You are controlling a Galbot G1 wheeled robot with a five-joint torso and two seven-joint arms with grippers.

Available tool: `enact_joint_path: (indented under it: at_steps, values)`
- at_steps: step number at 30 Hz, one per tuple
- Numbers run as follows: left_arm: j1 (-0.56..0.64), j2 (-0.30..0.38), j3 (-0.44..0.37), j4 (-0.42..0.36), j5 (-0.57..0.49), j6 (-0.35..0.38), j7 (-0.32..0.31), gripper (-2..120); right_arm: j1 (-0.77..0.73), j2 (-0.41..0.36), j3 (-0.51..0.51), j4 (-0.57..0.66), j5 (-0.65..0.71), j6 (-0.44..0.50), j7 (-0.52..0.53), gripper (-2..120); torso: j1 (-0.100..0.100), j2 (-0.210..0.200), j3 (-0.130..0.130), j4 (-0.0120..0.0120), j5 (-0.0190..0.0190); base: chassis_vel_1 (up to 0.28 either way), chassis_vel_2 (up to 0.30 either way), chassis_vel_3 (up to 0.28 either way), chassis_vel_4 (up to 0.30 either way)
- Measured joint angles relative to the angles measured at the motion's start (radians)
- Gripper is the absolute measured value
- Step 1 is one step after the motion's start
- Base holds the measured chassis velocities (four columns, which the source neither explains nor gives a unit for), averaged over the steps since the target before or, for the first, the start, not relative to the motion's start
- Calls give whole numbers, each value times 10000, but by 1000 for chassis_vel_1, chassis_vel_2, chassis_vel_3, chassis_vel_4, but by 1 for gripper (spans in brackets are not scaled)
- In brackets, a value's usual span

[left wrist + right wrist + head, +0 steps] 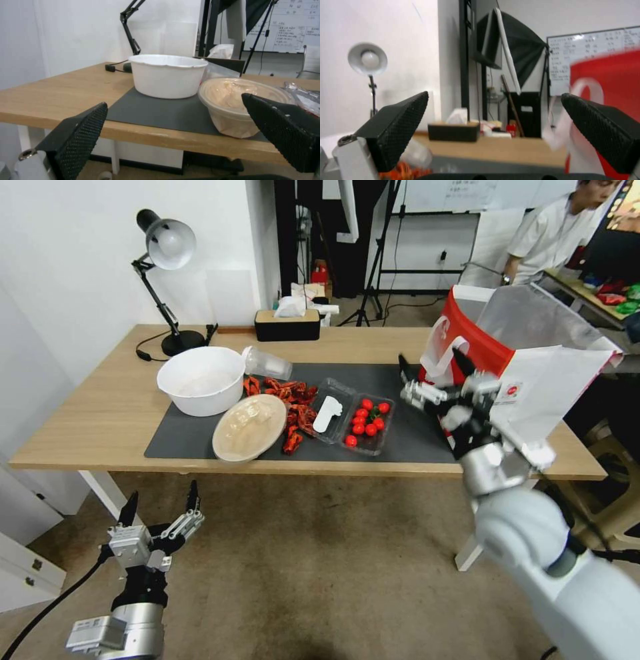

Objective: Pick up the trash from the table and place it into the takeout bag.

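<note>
Here, I held the right gripper point(433, 363) above the bench point(100, 413), fingers apart and empty, beside the boxy white-and-red takeout bag point(533, 373) at its right end; the left gripper point(161, 505) hung low, fingers apart.

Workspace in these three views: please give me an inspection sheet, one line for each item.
Surface: light-wood table with dark grey mat.
Job's things: white bowl, lidded beige container, tipped clear cup, red scraps, clear tomato tray; takeout bag stands open at the table's right end.
Clutter: desk lamp, tissue box.
Grippers: left gripper open, low before the table; right gripper open beside the bag.
Cables: lamp cord.
Surroundings: tripod, whiteboard behind.
</note>
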Motion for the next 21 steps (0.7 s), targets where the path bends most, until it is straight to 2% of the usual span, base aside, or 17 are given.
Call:
enact_joint_path:
  at_steps: [2, 3, 6, 9, 12, 21]
  values:
    - [-41, 29, 8, 57, -29, 2, 3, 100, -974, 667, -1, -217, -911, 605, 206, 100, 0, 0, 0, 0, -1, 0, 0, 0, 0]
    - [-41, 29, 8, 57, -29, 2, 3, 100, -974, 667, -1, -217, -911, 605, 206, 100, 0, 0, 0, 0, -1, 0, 0, 0, 0]
    - [-78, 66, 7, 132, -101, 5, 14, 100, -2156, 1289, -70, -469, -1786, 1084, 504, 100, 0, 0, 0, 0, -1, 0, 0, 0, 0]
    - [-85, 70, 12, 146, -113, 5, 16, 100, -2368, 1384, -88, -493, -1881, 1234, 518, 100, 0, 0, 0, -2, 0, 0, 0, 0, 0]
    - [-113, 85, 116, 188, -150, 10, 17, 100, -3315, 1760, -104, -621, -2048, 1367, 614, 100, 0, 0, 0, -2, -1, 0, 0, 0, 0]
    - [-143, 124, 199, 237, -150, 14, 20, 100, -3753, 1843, -130, -707, -1978, 1161, 884, 100, 1, 1, 0, 0, -1, 0, 0, 0, 0]
